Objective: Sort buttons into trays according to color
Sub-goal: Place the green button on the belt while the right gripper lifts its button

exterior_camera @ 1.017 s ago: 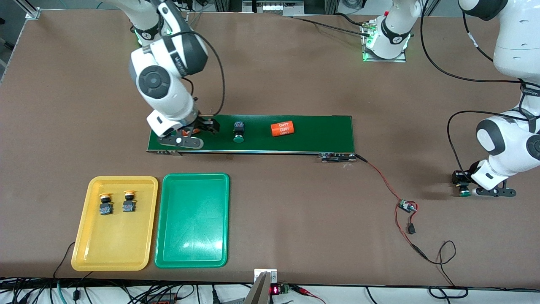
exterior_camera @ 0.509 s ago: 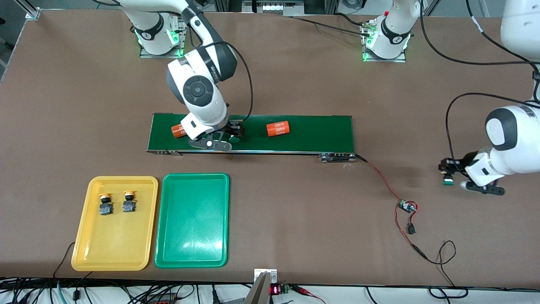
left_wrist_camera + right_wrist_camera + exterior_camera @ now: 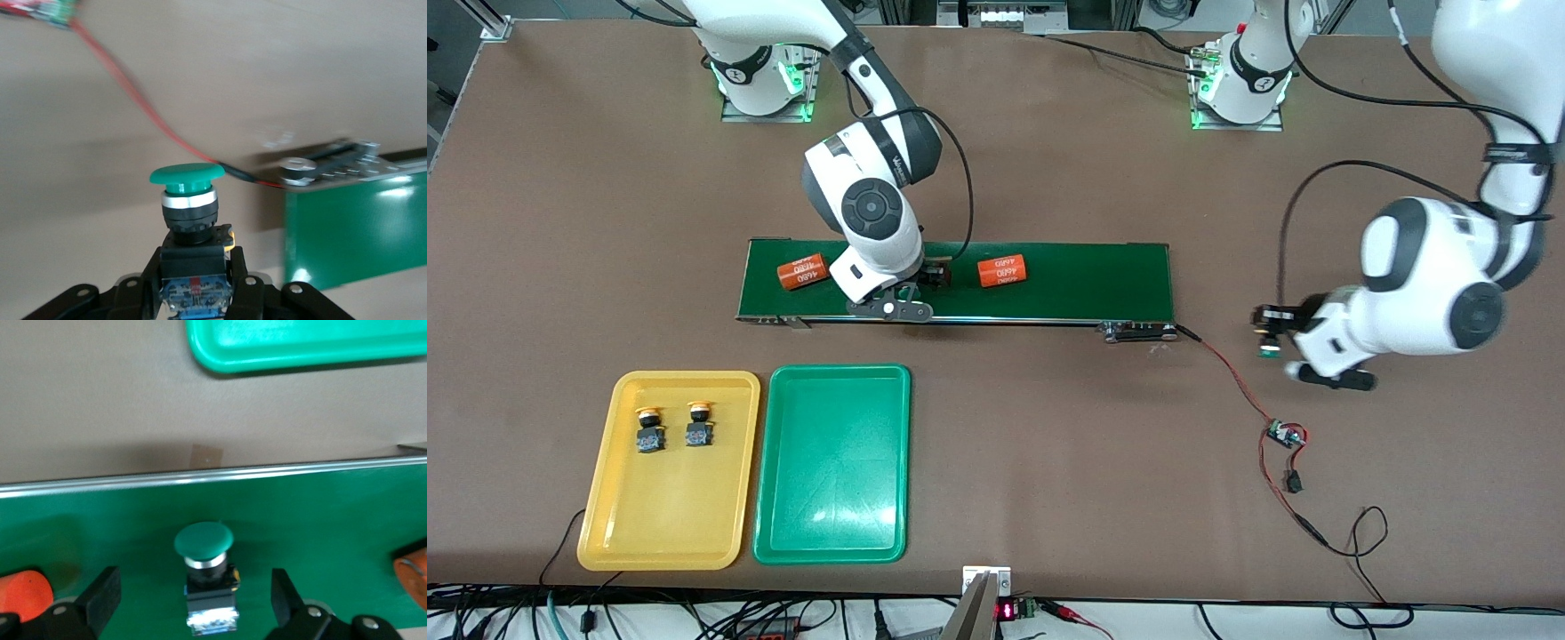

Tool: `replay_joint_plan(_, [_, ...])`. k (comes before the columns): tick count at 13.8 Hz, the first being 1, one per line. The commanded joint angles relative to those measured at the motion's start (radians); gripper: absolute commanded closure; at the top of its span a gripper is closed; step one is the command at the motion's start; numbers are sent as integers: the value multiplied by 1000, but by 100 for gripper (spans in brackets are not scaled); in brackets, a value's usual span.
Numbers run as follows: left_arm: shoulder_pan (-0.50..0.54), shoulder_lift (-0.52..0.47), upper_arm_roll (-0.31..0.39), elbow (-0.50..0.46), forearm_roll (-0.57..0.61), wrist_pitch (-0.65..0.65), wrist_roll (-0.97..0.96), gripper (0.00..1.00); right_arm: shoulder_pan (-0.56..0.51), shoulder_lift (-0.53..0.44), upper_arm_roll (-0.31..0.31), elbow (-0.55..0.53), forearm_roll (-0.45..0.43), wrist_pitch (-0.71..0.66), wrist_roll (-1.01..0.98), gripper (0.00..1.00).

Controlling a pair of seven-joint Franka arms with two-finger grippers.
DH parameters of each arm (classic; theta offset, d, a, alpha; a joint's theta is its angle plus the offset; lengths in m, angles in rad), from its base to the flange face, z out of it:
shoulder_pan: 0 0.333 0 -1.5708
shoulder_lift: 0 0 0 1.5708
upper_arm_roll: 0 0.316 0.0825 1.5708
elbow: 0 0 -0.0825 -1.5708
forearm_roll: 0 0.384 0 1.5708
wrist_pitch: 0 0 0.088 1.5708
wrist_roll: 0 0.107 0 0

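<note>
My right gripper (image 3: 929,277) is open low over the dark-green conveyor belt (image 3: 1085,280). In the right wrist view its fingers (image 3: 107,590) stand on either side of a green-capped button (image 3: 203,540) that lies on the belt, not touching it. My left gripper (image 3: 1264,336) is shut on the other green-capped button (image 3: 187,175) and holds it above the table beside the belt's end. Two yellow-capped buttons (image 3: 647,429) (image 3: 698,425) lie in the yellow tray (image 3: 609,524). The green tray (image 3: 833,498) beside it holds nothing.
Two orange "4680" cylinders (image 3: 801,274) (image 3: 1001,271) lie on the belt, one on each side of my right gripper. A small circuit board (image 3: 1285,436) on red wire (image 3: 1227,369) lies on the table below my left gripper, nearer the front camera.
My right gripper slid along the belt from the orange cylinder to over the green button. My left gripper carried its green button toward the belt's end. The cylinders drifted toward the right arm's end.
</note>
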Motion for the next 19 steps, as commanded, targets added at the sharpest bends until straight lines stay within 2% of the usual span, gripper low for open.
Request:
replay_joint_plan(1, [5, -15, -98, -39, -25, 21, -133, 79, 27, 28, -9, 9, -14, -7, -8, 0])
replay_joint_plan(3, [5, -16, -170, -67, -25, 62, -225, 79, 27, 37, -11, 0, -19, -9, -10, 0])
replay_joint_plan(6, [5, -21, -250, -183, -25, 232, -306, 80, 10, 37, -14, -16, -45, -18, -66, 0])
replay_joint_plan(10, [1, -24, -324, -277, -25, 355, -391, 80, 10, 36, -20, -20, -45, -34, -88, 0])
replay_joint_plan(13, [-10, -22, -341, -371, -23, 491, -412, 80, 10, 36, -20, -23, -45, -34, -84, 0])
replay_joint_plan(14, [-11, -22, -344, -385, -23, 511, -415, 80, 10, 36, -20, -28, -45, -35, -79, 6])
replay_joint_plan(15, [-11, -22, -344, -385, -25, 512, -418, 77, 10, 34, -20, -35, -45, -37, -83, 18])
replay_joint_plan(16, [-10, -22, -344, -379, -25, 508, -420, 61, 15, 31, -21, -43, -45, -37, -87, 27])
replay_joint_plan(17, [-5, -24, -344, -374, -25, 504, -423, 31, 16, 29, -23, -45, -47, -38, -87, 41])
replay_joint_plan(18, [1, -28, -342, -371, -25, 501, -422, 0, 16, 26, -35, -37, -47, -62, -82, 63])
replay_joint_plan(19, [1, -41, -339, -351, -25, 495, -429, 0, 16, 16, -44, -34, -45, -76, -83, 72])
